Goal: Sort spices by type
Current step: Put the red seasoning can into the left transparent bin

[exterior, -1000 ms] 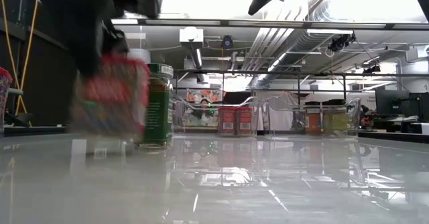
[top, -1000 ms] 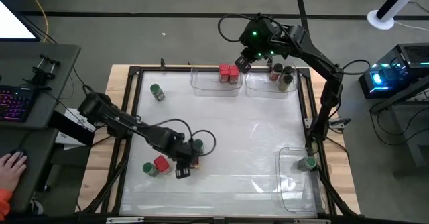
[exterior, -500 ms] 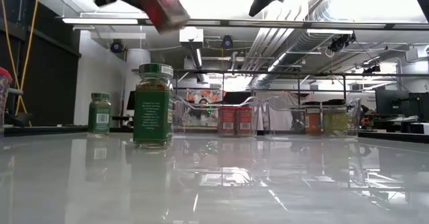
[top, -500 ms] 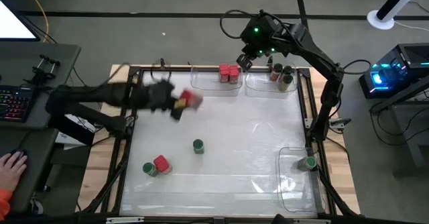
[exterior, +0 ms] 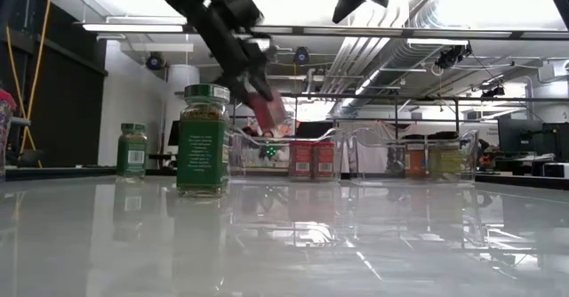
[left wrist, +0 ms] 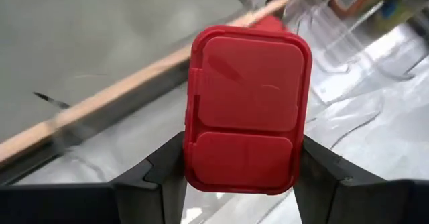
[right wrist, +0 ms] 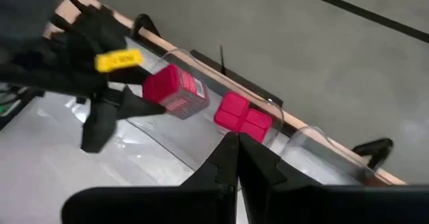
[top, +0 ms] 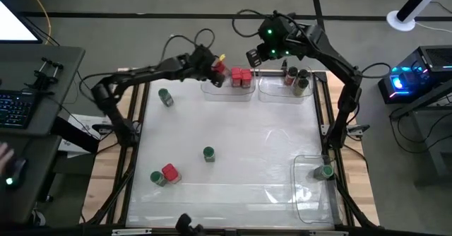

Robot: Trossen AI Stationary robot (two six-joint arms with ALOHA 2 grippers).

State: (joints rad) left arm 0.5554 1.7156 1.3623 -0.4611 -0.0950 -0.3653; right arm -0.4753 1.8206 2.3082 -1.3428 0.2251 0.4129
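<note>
My left gripper [top: 214, 73] is shut on a red-capped spice jar [top: 221, 70] in the air at the left end of the far clear bin [top: 212, 89]. It also shows in the low view [exterior: 267, 108] and the right wrist view [right wrist: 175, 92]. Two red-capped jars [top: 241, 77] stand in that bin. My right gripper [top: 253, 56] is shut and empty, high above the far bins. A green-capped jar [top: 209, 153] stands mid-table, another [top: 165, 97] at the far left. A red-capped jar [top: 169, 172] and a green-capped jar [top: 157, 178] stand near left. My left gripper pinches the red-capped jar between its two fingers [left wrist: 167, 167], one on each of two opposite sides of the body just below the cap [left wrist: 247, 106]. The cap faces the wrist. The jar is lifted clear and hangs tilted over the bin's edge [exterior: 267, 108].
A second far bin [top: 282, 95] holds dark-capped jars [top: 296, 79]. A clear bin [top: 311, 193] at the near right holds a green-capped jar [top: 325, 171]. A black frame [top: 141, 123] runs along the table's edges. A person's hand [top: 7, 155] is at a desk on the left.
My left gripper has lifted a red-capped jar off the near-left table, beside the jars that remain there. It has carried the jar up and toward the far edge, then right to the far bin holding red-capped jars. The jar is now tilted.
</note>
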